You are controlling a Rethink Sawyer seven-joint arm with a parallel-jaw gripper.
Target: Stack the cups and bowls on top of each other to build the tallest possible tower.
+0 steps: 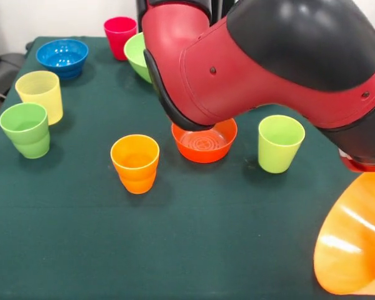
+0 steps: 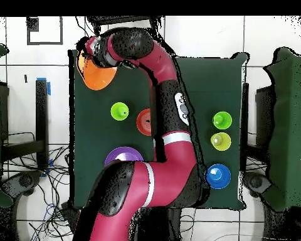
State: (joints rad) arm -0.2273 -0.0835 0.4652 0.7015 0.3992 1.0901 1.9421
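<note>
Currently the large translucent orange bowl (image 1: 353, 240) is being held tilted at the table's near right corner in the front view, its mouth turned sideways rather than up; overhead it (image 2: 96, 72) is being shown at the far left corner, partly over the table edge (image 2: 73, 94). The gripper (image 2: 92, 50) is being seen only as a dark head above the bowl's rim, and its fingers are being hidden by the wrist, but it is clamped on the bowl; a grasp on the rim is being shown by the bowl hanging tilted clear of the table.

No stack is being formed yet. Pieces are being left scattered singly on the green cloth: the small red-orange bowl (image 1: 204, 142) at centre, partly under the arm (image 1: 250, 62); the orange cup (image 1: 135, 163) just beside it; the lime cup (image 1: 280, 143) on its other side. The green cup (image 1: 26, 129) and yellow cup (image 1: 40, 95) are being kept close together at one side, the blue bowl (image 1: 62, 57) beyond them, the red cup (image 1: 120, 36) and green bowl (image 1: 137, 56) at the far edge. The purple bowl (image 2: 123, 155) is being seen only overhead, near the robot's base.

Judgement: the widest bowl is probably being carried as a tower base, since it offers the broadest footing; the edge position risks a drop off the table
</note>
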